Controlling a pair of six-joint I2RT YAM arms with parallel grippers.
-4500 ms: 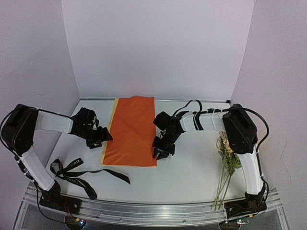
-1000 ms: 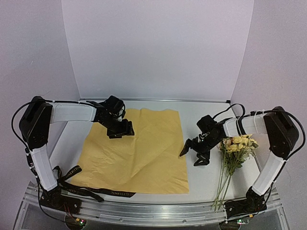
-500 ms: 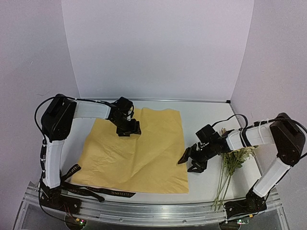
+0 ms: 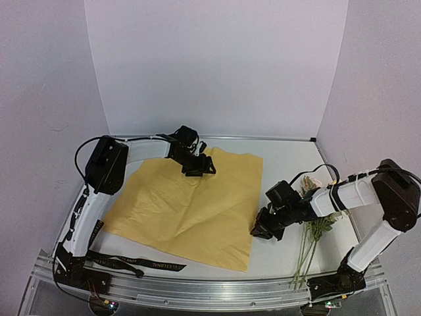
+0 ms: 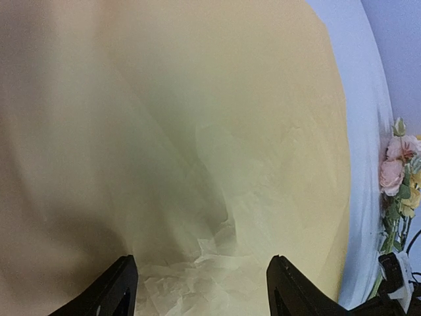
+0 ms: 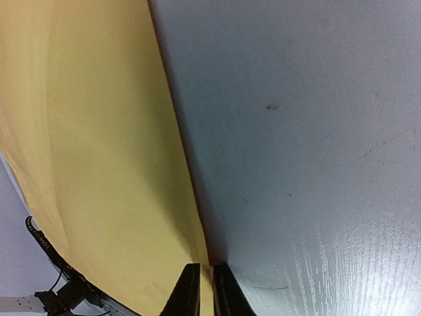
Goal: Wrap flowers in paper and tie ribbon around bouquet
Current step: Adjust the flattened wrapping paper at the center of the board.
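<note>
The grey counter (image 4: 289, 155) carries the paper (image 4: 177, 210), spread yellow side up and lying askew. Its far edge is under the left fingers (image 5: 115, 289) and its right edge sits at the right fingers (image 6: 186, 293). The flowers (image 4: 317, 227) lie to the right of the right fingers, off the sheet. The ribbon (image 4: 141, 263) lies well to the near side of the left fingers, partly tucked under the paper's near corner. The left fingers stand wide apart and grasp nothing, and a crumpled patch of paper shows between their tips. The right fingers are drawn almost together, and the sheet's edge runs into the thin gap, apparently pinched. The step in hand looks like squaring up the sheet. Once that is done, the right fingers would need to let go and reach right for the stems. The blooms are partly hidden behind the right arm. Whether the left tips press the paper cannot be told, nor can the ribbon's lettering be read.
</note>
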